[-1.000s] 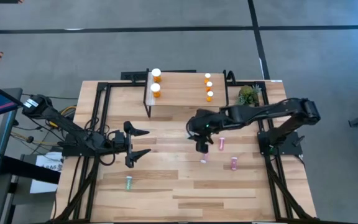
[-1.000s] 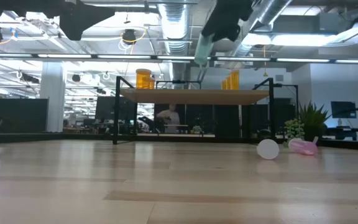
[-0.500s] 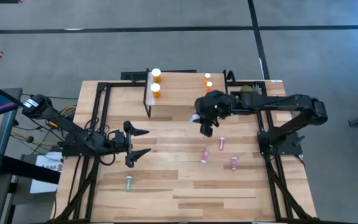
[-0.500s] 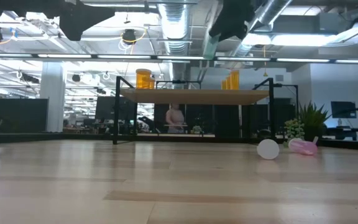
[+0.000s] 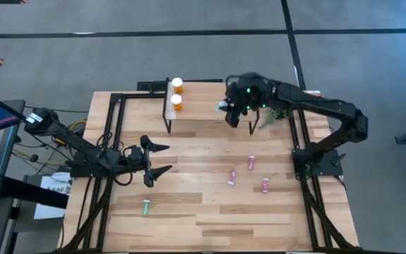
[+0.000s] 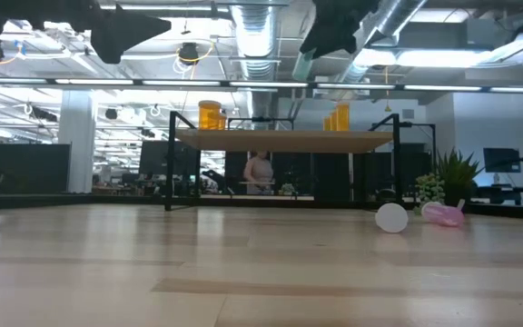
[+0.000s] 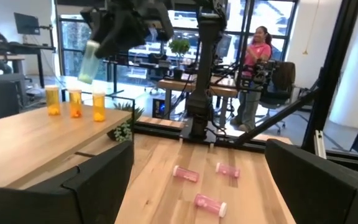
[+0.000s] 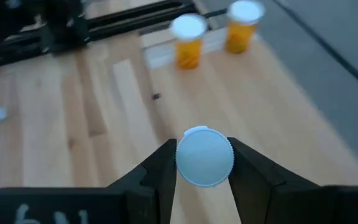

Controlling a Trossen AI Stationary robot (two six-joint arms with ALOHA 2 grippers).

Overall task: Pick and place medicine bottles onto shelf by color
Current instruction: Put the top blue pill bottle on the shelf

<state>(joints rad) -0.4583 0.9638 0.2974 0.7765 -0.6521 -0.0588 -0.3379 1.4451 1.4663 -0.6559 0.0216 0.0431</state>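
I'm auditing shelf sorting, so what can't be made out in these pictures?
- Three small orange bottles: high view, hidden under the right arm.
- Held bottle: right wrist view shows only its cap; right gripper hides the body.
- Green bottle: too small to read.

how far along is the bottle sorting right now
Done: two large orange bottles and three small orange bottles stand on the shelf. In hand: the right hand holds a pale green bottle above the shelf. Left: three pink bottles and one green bottle lie on the table; the left hand waits open.
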